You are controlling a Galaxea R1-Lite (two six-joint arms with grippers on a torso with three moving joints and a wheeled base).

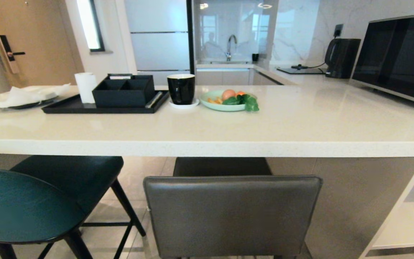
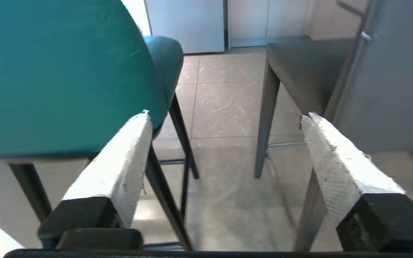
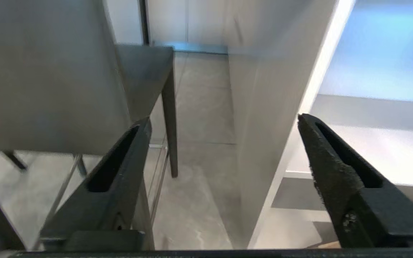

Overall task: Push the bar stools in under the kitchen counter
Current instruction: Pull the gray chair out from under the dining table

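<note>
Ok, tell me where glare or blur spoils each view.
Head view: window reflections glare on the glossy cream-white stone counter. Left wrist view: rounded teal leather stool soft, close up. Right wrist view: boxy dark-grey leather stool smeared, bluish wash beyond it.

The kitchen counter (image 1: 207, 144) hid the front of both seats. The teal stool (image 1: 23, 205) ran off the head view's left and bottom edges, some of its feet unseen. The grey stool (image 1: 232, 216) lost its legs below the bottom edge. The microwave (image 1: 397, 57) was cropped at the right edge.
</note>
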